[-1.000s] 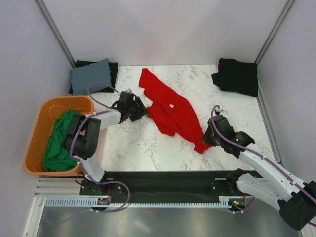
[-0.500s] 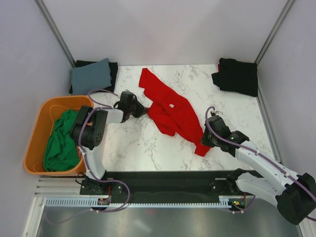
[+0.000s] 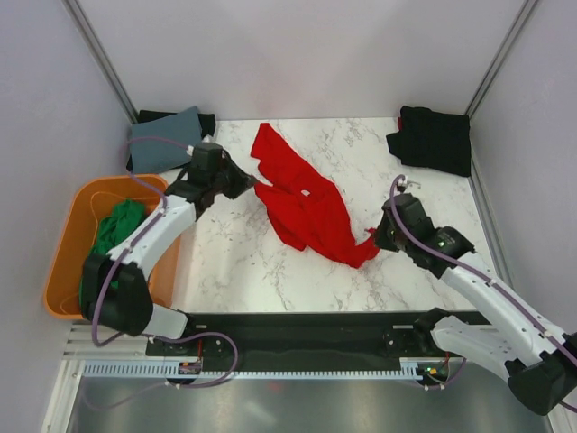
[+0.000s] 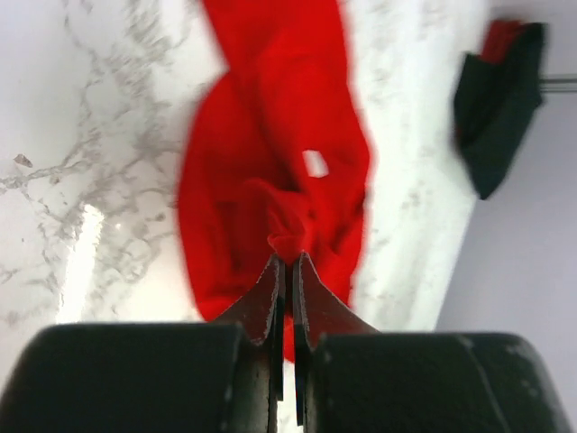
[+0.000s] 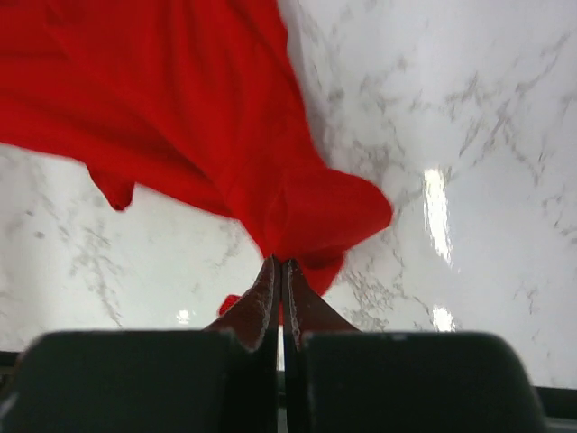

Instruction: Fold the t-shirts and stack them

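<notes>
- The left tool and the right tool, both pinched shut on the red shirt, have lifted.
- The shirt, in the middle of the table, is being lifted off it, ready for folding.

Left end effector and right end effector, both pinched fully closed, well apart.

Red t-shirt is being lifted off white, grey-veined marble table.

Orange basket (left edge), white marble table, pale enclosure walls
</notes>
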`<control>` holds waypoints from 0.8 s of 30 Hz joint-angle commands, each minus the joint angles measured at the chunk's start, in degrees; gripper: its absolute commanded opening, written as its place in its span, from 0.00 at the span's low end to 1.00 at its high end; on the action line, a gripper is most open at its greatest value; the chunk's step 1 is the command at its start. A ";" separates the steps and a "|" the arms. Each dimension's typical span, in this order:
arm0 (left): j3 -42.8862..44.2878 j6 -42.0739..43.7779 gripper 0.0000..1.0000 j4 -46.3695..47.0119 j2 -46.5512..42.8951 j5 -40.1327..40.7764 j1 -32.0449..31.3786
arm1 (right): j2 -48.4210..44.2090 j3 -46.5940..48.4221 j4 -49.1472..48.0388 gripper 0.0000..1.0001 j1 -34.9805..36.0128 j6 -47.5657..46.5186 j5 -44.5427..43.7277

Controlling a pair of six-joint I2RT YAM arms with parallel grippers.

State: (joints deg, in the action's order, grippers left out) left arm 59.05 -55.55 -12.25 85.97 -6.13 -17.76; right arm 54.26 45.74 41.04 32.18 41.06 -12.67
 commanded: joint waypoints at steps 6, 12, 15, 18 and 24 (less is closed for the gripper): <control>21.26 9.22 0.02 -23.50 -19.25 5.86 0.00 | 2.16 33.68 12.73 0.00 -1.07 -5.98 -18.41; 39.63 13.27 0.02 -33.09 -23.83 7.97 0.01 | 6.12 63.22 17.93 0.00 -1.07 -9.41 -26.17; 49.04 15.55 0.02 -36.34 -24.62 8.24 0.00 | 4.81 72.11 13.65 0.00 -1.16 -15.02 -25.49; 58.00 17.49 0.02 -38.80 -24.54 7.98 0.00 | 0.17 73.18 5.15 0.00 -1.07 -22.40 -21.10; 67.78 21.26 0.02 -36.37 -26.12 1.32 0.09 | -8.80 71.34 -6.75 0.00 -1.07 -29.19 -7.48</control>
State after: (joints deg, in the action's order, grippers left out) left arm 123.83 -39.57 -49.21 60.66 -0.67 -17.74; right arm 48.34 117.45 43.40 31.27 18.65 -28.16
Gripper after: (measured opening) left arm 0.045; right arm 0.009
